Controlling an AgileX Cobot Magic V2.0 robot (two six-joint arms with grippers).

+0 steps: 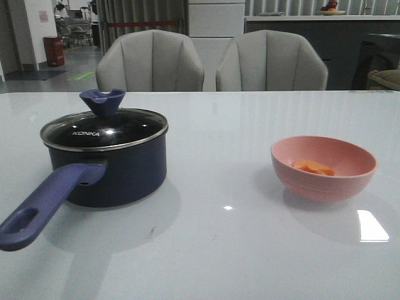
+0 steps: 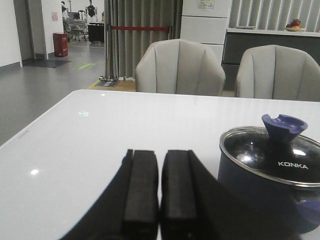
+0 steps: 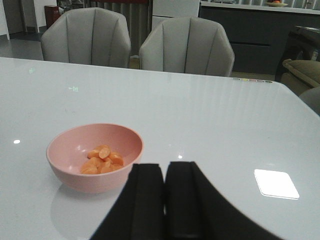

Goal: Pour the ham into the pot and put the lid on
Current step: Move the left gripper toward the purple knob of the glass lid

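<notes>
The dark navy pot (image 1: 119, 175) stands on the left of the white table, its long purple-blue handle (image 1: 47, 203) pointing toward me. The glass lid (image 1: 105, 128) with the KONKA lettering rests on the pot, its notched knob (image 1: 102, 101) on top. Orange-pink ham slices (image 1: 314, 167) lie in a pink bowl (image 1: 323, 167) on the right. My left gripper (image 2: 160, 152) is shut and empty, beside the pot (image 2: 260, 195) and apart from it. My right gripper (image 3: 165, 167) is shut and empty, just beside the bowl (image 3: 95, 157) holding the ham (image 3: 102, 160). Neither gripper appears in the front view.
Two grey chairs (image 1: 150, 62) (image 1: 271, 61) stand behind the table's far edge. The white table (image 1: 219, 137) has a glossy top with light reflections. A dark counter and cabinets lie beyond.
</notes>
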